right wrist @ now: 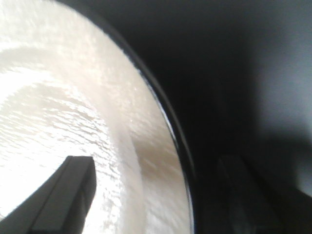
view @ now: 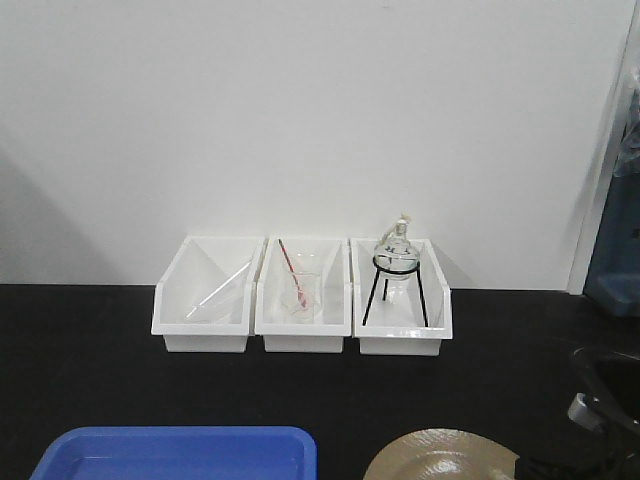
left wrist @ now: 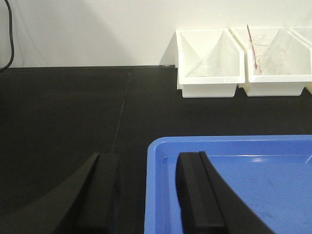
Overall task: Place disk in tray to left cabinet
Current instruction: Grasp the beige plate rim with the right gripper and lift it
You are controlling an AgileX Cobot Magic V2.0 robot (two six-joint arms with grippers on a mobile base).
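disk point(right wrist: 73, 97): rim betw. right jaws, which are open, not yet gripping
left jaws: open, astride tray point(left wrist: 229, 140) lip
tip: close squarely on rim before lifting

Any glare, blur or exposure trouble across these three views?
Right wrist: the disk is overexposed nearly white and soft, the right gripper out of focus. Left wrist: sharp, only faint glare on the tray. Exterior front: evenly lit, slightly soft, shadow on the wall at left.

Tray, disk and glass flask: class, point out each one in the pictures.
tray point(left wrist: 234, 165): left wrist view, bare blue floor.
disk point(view: 440, 458): front view, tan top surface.
glass flask point(view: 396, 247): front view, round belly.
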